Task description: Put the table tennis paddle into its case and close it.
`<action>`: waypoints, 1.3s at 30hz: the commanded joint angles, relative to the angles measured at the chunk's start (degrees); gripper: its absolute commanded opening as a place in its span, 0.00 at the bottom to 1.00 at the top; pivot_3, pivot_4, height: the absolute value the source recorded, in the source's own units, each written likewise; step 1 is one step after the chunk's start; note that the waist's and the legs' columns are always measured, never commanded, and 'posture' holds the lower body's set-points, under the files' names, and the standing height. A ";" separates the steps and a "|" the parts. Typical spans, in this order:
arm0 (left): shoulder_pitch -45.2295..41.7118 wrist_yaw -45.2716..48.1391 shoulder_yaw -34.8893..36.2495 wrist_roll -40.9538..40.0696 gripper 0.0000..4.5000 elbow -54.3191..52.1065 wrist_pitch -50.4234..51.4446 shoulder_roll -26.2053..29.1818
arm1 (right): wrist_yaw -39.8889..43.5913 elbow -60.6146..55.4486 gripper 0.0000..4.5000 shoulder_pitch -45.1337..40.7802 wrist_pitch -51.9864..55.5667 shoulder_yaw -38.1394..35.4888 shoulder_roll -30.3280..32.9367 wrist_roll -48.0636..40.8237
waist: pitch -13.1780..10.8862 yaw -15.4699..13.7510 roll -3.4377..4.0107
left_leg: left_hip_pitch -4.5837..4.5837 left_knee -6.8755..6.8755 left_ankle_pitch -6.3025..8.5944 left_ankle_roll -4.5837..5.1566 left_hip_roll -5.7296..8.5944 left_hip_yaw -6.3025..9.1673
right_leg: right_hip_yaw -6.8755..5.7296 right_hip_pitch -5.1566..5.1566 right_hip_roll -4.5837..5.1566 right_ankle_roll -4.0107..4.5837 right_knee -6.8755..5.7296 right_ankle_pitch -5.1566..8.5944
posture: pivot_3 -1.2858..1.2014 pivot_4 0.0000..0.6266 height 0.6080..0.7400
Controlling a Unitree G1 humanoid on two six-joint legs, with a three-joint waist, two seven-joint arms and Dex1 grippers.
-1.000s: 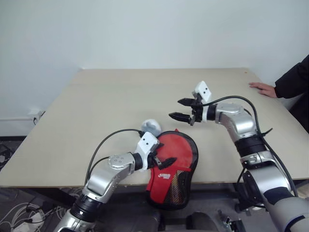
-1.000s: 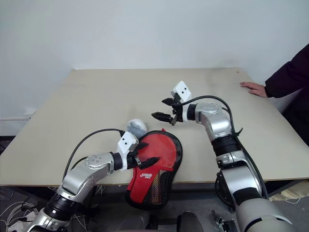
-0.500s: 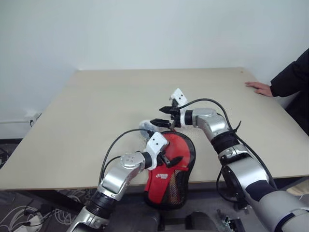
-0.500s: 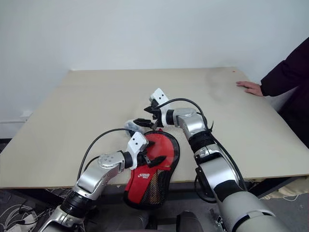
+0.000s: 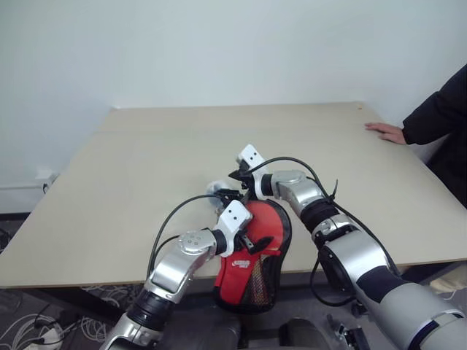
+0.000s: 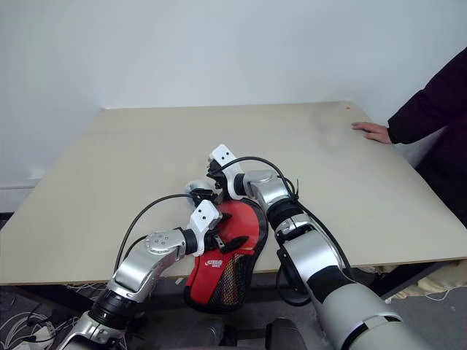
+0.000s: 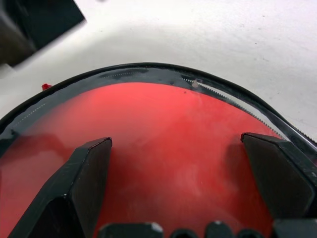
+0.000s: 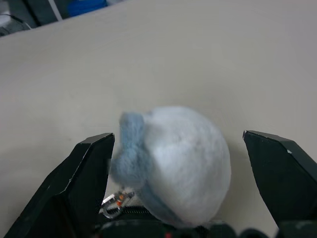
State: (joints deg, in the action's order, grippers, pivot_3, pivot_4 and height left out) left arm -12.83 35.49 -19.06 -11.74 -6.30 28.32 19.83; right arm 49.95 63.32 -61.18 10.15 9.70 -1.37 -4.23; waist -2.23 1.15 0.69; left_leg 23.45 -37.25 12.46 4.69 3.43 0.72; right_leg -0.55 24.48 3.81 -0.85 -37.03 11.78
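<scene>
Left gripper (image 5: 253, 241) sits spread wide over the red face of the case (image 5: 252, 266), which hangs over the near table (image 5: 146, 160) edge, paddle apparently inside; best to pin the case flat there. Right gripper (image 5: 232, 184), jaws also apart and holding nothing, is at the case's top rim and should go for the zip pull (image 7: 196, 84). The fluffy grey-white ball (image 8: 178, 161) sits right between its fingers, serving as that pull; person's hand (image 5: 387, 131) rests on the far right edge, well clear.

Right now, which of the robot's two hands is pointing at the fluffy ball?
The right hand. Its open fingers sit on either side of the fluffy pale ball, not gripping it. The left hand is over the red case instead.
</scene>
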 commanded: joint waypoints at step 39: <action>2.61 -0.23 2.49 2.81 1.00 -0.93 1.41 3.01 | -4.89 5.33 0.60 -3.71 -4.27 -3.64 -5.41 3.98 | 0.01 0.27 0.00 | -0.89 0.25 -0.09 -0.14 -0.09 -0.03 | 1.12 -0.09 -0.74 0.10 -0.54 -0.04 | 0.52 0.00 0.85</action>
State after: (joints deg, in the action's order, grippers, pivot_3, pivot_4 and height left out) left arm -10.85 35.42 -16.52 -9.93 -7.55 28.70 22.46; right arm 45.08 69.25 -62.62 7.03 7.12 -6.36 0.08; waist -2.23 1.43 0.69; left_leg 22.56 -37.00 12.37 4.54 3.34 0.69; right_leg 0.58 24.39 3.07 -0.74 -37.56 11.74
